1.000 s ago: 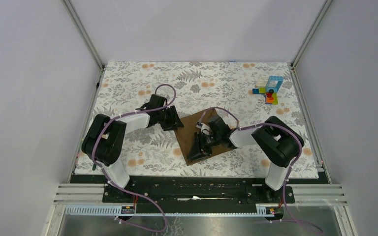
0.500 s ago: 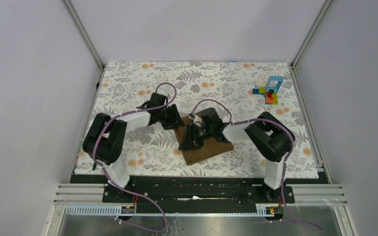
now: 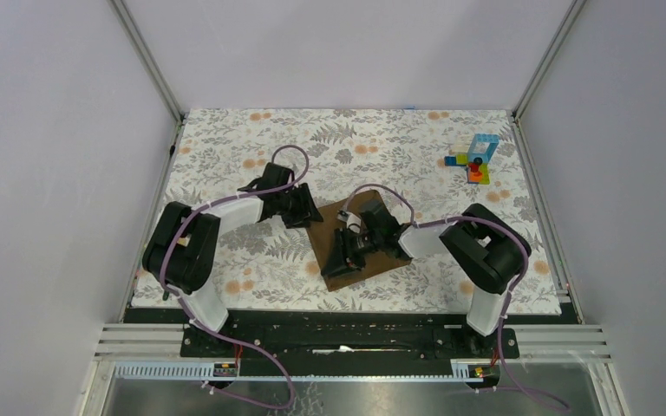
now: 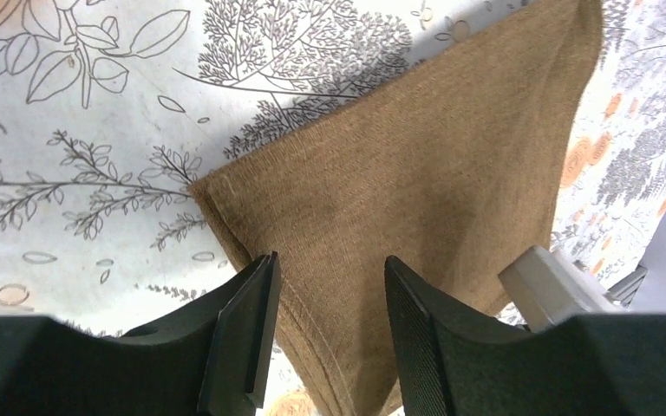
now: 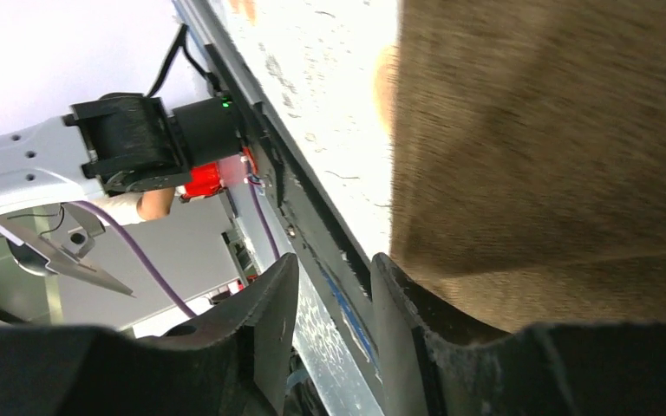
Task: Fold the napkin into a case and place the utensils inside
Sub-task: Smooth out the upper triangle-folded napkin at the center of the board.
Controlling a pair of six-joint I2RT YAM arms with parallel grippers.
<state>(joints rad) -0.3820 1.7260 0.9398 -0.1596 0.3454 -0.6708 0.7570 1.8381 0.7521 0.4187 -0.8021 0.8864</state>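
Napkin (image 4: 416, 173) cloth lies partly folded near the middle of the floral table covering's (image 3: 251, 139) near edge. At its left corner the left gripper (image 4: 329, 264) is poised with jaws parted astride the hem, apparently to pinch it. Over the fold the right gripper (image 5: 334, 264) is likewise unclenched, nothing seen between its fingers. Toy blocks (image 3: 477, 159) sit near the far right corner; no utensils are seen.

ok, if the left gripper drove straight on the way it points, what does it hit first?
The napkin. The left gripper points down at it, jaws open over the cloth's edge near a corner, so it would likely meet brown fabric first; how far above it hangs is unclear.
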